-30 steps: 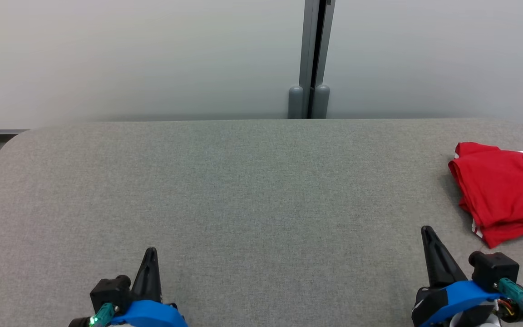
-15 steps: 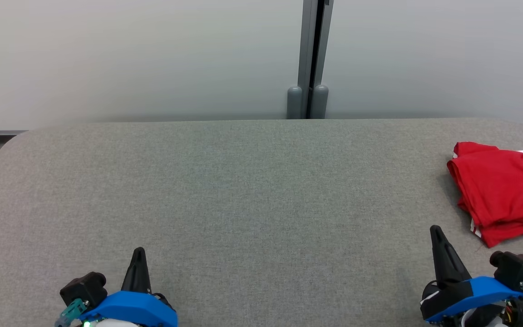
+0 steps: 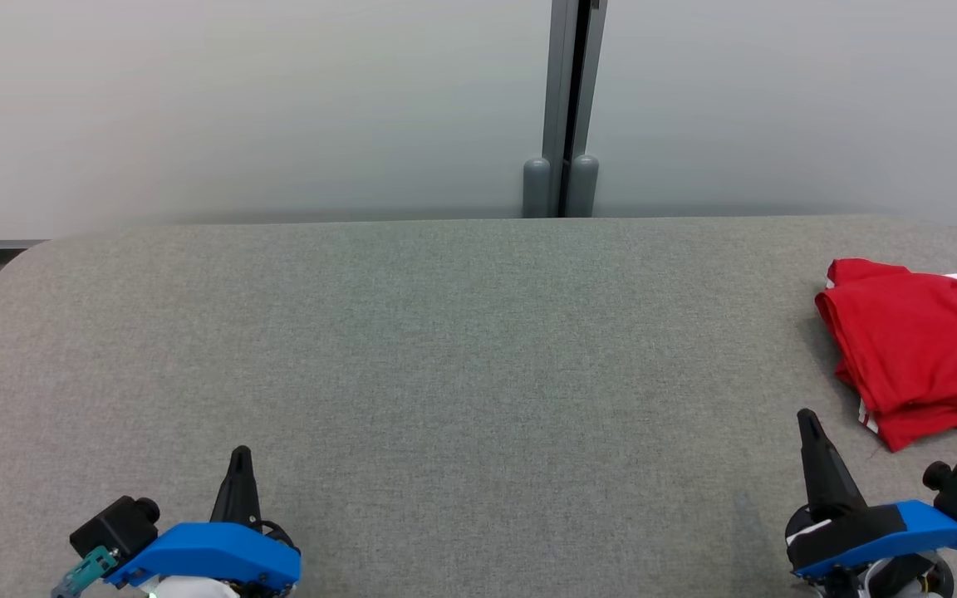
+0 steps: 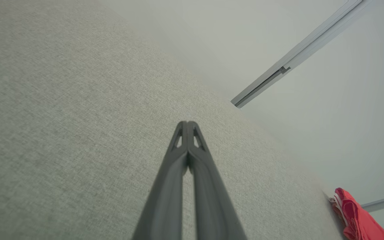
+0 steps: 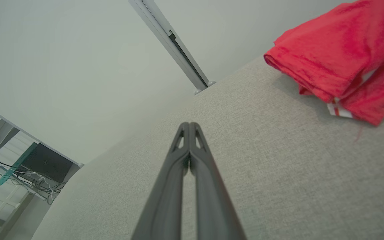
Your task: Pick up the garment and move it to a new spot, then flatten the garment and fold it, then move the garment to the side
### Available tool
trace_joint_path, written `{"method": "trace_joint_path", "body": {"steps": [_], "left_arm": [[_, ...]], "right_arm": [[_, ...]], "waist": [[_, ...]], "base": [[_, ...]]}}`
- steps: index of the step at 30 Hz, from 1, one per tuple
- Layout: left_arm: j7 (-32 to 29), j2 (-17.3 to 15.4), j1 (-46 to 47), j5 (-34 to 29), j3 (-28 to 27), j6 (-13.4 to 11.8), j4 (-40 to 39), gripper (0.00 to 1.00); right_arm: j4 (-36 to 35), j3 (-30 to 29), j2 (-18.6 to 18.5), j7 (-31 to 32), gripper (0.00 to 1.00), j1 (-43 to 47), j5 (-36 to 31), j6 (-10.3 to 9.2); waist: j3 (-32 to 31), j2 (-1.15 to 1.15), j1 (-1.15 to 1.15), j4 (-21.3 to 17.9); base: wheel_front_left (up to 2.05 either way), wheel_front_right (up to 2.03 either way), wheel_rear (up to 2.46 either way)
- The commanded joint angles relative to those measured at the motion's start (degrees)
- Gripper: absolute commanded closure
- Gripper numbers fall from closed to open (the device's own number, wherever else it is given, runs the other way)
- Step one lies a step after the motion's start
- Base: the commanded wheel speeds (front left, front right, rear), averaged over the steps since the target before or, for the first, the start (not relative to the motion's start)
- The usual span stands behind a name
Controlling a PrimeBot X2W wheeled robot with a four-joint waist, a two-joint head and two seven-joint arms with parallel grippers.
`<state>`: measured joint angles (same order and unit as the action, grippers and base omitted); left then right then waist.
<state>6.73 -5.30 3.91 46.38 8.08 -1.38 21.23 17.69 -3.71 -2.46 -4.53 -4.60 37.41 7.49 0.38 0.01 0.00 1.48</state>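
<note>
The garment [image 3: 919, 353] is a red jersey with white trim and dark lettering, folded into a compact stack at the far right edge of the grey table [image 3: 462, 332]. It also appears in the right wrist view, the garment [image 5: 338, 56] at upper right, and small in the left wrist view, the garment [image 4: 357, 216] at lower right. My left gripper [image 3: 240, 455] sits low at the near left, shut and empty, its fingertips [image 4: 187, 125] pressed together. My right gripper [image 3: 806, 418] is at the near right, a short way in front of the jersey, shut with nothing held, fingertips [image 5: 189, 126] touching.
A pale wall with a grey vertical post [image 3: 563, 108] stands behind the table. In the right wrist view a desk with cables [image 5: 28, 166] lies beyond the table's left end. A broad stretch of grey fabric spreads between the grippers and the far edge.
Both arms have swung outward: the left gripper went left, the right gripper went right. The jersey has stayed where it lay.
</note>
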Motion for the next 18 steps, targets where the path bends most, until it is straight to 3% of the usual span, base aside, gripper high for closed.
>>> {"method": "trace_joint_path", "body": {"steps": [1,18], "left_arm": [[-0.61,-0.01,1.78,2.33,-0.97,0.56,-1.26,1.0],[-3.66,0.62,1.97,12.72,-4.26,2.61,-2.74,1.0]], "right_arm": [[-1.11,-0.24,-0.31,0.52,1.0,-1.12,2.8,0.0],[-1.82,-0.9,-0.38,3.05,1.0,-1.39,15.23,0.0]], "waist": [[-0.01,-0.01,0.0,-0.03],[-0.04,-0.01,0.0,-0.28]], "base": [[0.0,0.0,0.0],[0.0,0.0,0.0]]}}
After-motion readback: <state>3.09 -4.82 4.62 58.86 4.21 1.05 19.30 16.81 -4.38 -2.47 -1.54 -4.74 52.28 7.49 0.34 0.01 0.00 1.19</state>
